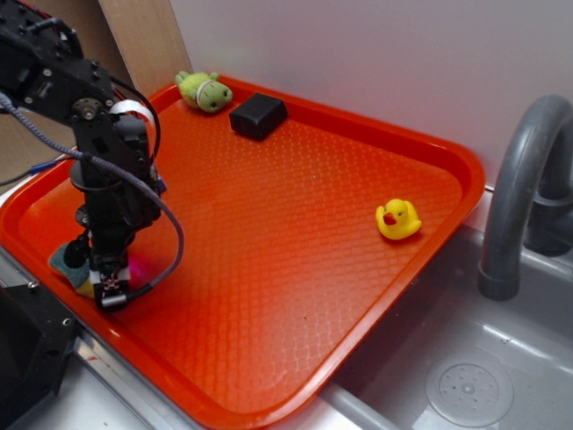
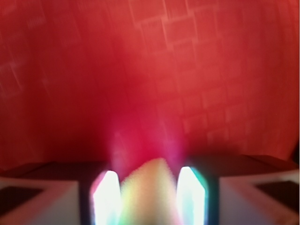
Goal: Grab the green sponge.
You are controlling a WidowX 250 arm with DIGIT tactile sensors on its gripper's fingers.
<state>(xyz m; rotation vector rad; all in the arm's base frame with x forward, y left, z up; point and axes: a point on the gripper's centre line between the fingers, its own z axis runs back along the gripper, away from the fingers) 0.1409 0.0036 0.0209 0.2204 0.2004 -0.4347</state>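
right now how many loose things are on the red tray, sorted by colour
Green: 2, the plush toy and the green sponge at the gripper
Yellow: 1, the rubber duck
Dark: 1, the block
Blue: 1, the block partly hidden behind the gripper
Total: 5 on the tray

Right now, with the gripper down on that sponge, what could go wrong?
The green sponge sits by the tray's near-left rim, and the gripper seems to hold only its yellow edge, so it may slip free on lifting. Soft foam could also squeeze out from between the fingers.
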